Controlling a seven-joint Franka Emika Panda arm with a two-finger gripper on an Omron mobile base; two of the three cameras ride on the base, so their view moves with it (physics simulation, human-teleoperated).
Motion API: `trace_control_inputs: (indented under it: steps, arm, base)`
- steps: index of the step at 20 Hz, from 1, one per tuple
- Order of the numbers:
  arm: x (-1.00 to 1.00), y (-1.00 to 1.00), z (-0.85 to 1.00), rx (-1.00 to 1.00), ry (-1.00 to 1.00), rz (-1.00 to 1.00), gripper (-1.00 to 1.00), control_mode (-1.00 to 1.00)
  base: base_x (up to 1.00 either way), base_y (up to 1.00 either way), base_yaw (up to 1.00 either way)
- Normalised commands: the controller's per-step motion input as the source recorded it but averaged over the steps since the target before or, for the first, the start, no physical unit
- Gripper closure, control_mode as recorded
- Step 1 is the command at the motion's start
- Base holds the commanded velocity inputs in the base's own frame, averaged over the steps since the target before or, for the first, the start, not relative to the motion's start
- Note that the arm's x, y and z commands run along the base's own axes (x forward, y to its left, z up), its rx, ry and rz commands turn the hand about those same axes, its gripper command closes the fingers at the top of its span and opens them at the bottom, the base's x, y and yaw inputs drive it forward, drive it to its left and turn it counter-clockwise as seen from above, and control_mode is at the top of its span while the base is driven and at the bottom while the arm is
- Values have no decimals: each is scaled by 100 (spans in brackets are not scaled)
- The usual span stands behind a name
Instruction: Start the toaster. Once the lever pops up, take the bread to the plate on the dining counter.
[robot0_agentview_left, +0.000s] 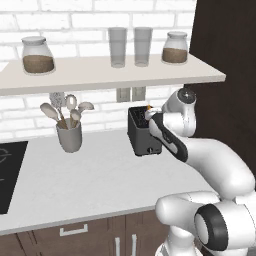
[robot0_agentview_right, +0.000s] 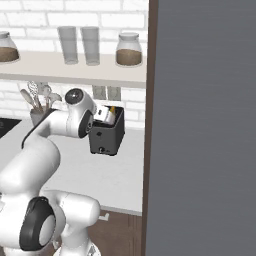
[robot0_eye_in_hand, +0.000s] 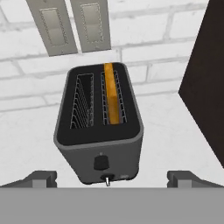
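The dark grey toaster (robot0_eye_in_hand: 98, 127) stands on the grey worktop against the brick wall, also seen as a toaster (robot0_agentview_left: 142, 134) and a toaster (robot0_agentview_right: 106, 136) in the base views. The orange-yellow bread (robot0_eye_in_hand: 111, 94) stands in its right slot; the left slot is empty. The lever (robot0_eye_in_hand: 101, 162) is a small dark tab high on the narrow front face. My gripper (robot0_eye_in_hand: 112, 180) hovers just above the toaster's front end, open, its fingertips (robot0_eye_in_hand: 41, 178) wide apart with nothing between them. The gripper (robot0_agentview_left: 146, 116) touches nothing. The plate and the dining counter are out of view.
A grey utensil cup (robot0_agentview_left: 69, 134) stands left of the toaster, a black cooktop (robot0_agentview_left: 7, 170) further left. A shelf (robot0_agentview_left: 100, 75) with jars and glasses hangs overhead. A tall dark panel (robot0_agentview_right: 200, 125) walls the right side. Wall outlets (robot0_eye_in_hand: 70, 26) sit behind the toaster.
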Motion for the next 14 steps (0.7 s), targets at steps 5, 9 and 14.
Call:
trace_control_inputs:
  steps: [5,9,14]
  arm:
    - [49,0,-29,0,2,0,-100,-100]
    - [46,-7,-22,0,0,0,-100,-100]
    - [38,-11,-22,0,1,0,-100,-100]
  base:
    - [0,0,0]
    - [0,0,0]
    - [0,0,0]
